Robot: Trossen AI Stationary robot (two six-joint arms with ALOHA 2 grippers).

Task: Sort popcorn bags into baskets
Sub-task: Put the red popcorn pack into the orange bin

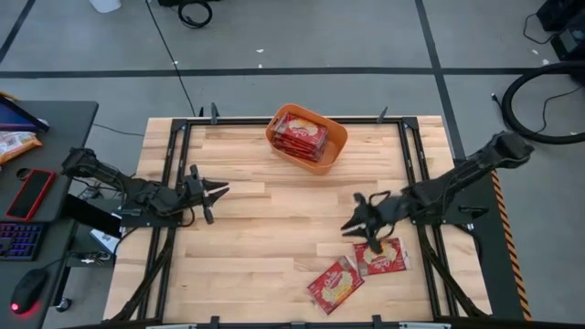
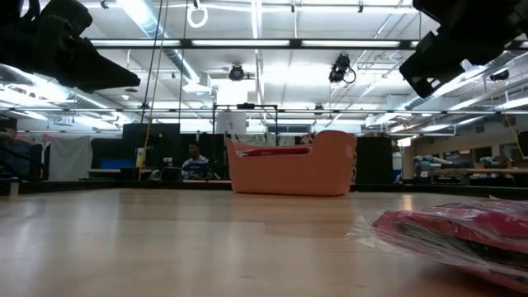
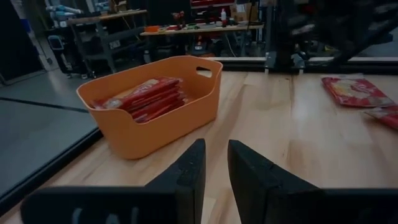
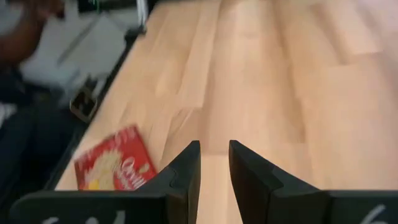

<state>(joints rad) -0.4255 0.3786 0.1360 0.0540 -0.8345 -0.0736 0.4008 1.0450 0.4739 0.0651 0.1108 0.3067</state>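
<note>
The orange basket (image 1: 306,137) stands at the table's far middle with several red popcorn bags (image 1: 300,135) stacked in it; it also shows in the low view (image 2: 289,169) and the left wrist view (image 3: 155,102). Two more bags lie flat on the table at the near right, one (image 1: 335,283) nearer the edge and one (image 1: 382,258) beside it. My right gripper (image 1: 352,224) hovers just beyond these, empty, its fingers close together. One bag shows in its wrist view (image 4: 115,165). My left gripper (image 1: 219,192) waits at the table's left, empty, fingers close together, pointing toward the basket.
Black frame rails (image 1: 174,183) run along the table's left and right sides. A desk (image 1: 37,183) left of the table holds a keyboard, a phone and an orange-and-white snack packet (image 1: 14,144). A person (image 2: 195,161) sits far behind the table. Bare wood lies between the arms.
</note>
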